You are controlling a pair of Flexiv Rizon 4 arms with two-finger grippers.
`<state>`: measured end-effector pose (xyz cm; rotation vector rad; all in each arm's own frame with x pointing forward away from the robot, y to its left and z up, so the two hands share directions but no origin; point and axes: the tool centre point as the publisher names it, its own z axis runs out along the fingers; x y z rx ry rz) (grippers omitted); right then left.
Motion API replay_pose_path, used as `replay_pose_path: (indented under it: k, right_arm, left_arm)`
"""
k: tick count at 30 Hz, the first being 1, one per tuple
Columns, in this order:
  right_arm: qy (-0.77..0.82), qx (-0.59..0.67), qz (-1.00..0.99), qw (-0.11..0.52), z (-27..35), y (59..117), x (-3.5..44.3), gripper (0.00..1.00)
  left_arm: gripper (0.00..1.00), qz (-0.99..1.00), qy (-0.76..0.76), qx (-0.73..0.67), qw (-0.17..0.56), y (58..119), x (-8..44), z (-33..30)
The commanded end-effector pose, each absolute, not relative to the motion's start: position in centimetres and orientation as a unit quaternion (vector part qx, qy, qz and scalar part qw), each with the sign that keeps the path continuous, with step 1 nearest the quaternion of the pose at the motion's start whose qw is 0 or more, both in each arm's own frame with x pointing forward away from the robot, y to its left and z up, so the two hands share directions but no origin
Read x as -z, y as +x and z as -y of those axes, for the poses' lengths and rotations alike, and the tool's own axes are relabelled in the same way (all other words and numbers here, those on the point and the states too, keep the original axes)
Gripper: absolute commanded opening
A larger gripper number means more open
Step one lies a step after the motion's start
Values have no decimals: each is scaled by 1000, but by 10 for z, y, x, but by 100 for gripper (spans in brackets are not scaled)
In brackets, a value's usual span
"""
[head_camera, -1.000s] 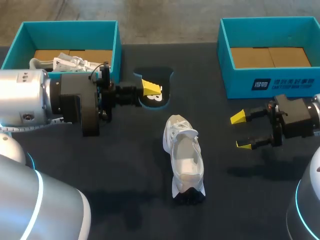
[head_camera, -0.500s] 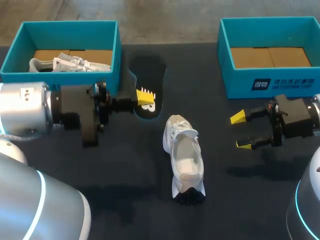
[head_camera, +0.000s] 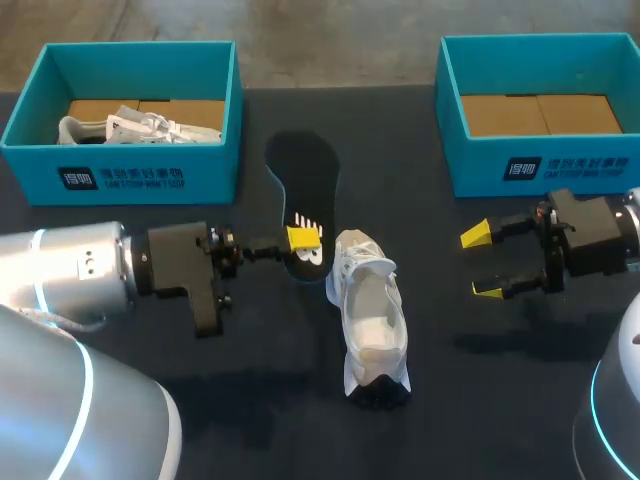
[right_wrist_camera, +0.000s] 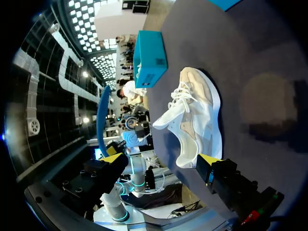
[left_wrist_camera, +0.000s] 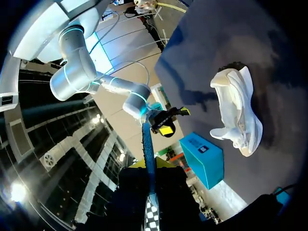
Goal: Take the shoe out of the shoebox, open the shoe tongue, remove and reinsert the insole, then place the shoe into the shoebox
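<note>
A white shoe [head_camera: 370, 320] lies on the dark table, toe toward the far edge, its opening facing up. My left gripper [head_camera: 303, 237] is shut on the heel end of a black insole [head_camera: 303, 185], which stands beside the shoe's toe. In the left wrist view the insole [left_wrist_camera: 148, 144] runs edge-on out of my left gripper [left_wrist_camera: 150, 166], with the shoe [left_wrist_camera: 238, 110] off to one side. My right gripper [head_camera: 482, 262] hangs open to the right of the shoe, holding nothing. In the right wrist view the shoe [right_wrist_camera: 197, 120] lies ahead of the open right gripper [right_wrist_camera: 160, 161], and the insole's blue edge [right_wrist_camera: 102, 120] stands beyond it.
A teal shoebox [head_camera: 150, 178] at the back left holds another white shoe [head_camera: 135, 127]. A second teal shoebox [head_camera: 540, 165] at the back right shows only its cardboard floor. This box [left_wrist_camera: 204, 159] also shows past my right gripper [left_wrist_camera: 174, 121] in the left wrist view.
My left arm has lowered the insole almost straight down. The right arm and the shoe have not moved.
</note>
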<state>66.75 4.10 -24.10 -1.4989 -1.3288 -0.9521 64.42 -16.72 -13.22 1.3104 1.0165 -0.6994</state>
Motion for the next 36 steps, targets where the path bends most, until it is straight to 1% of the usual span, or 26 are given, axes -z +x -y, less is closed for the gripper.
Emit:
replay_pose_path:
  k: [1,17,26,36]
  right_arm:
    - [-606,385,536,444,-42,667,241,100]
    - [-606,385,536,444,-42,667,241,100]
    - [-606,385,536,444,-42,667,241,100]
    - [-606,385,536,444,-42,667,241,100]
  left_arm:
    - [0,-444,564,295,631,629,135,162]
    - [0,-442,568,291,630,628,136,162]
    - [0,-420,589,317,613,659,165,162]
    - [0,-373,608,326,621,669,172,167]
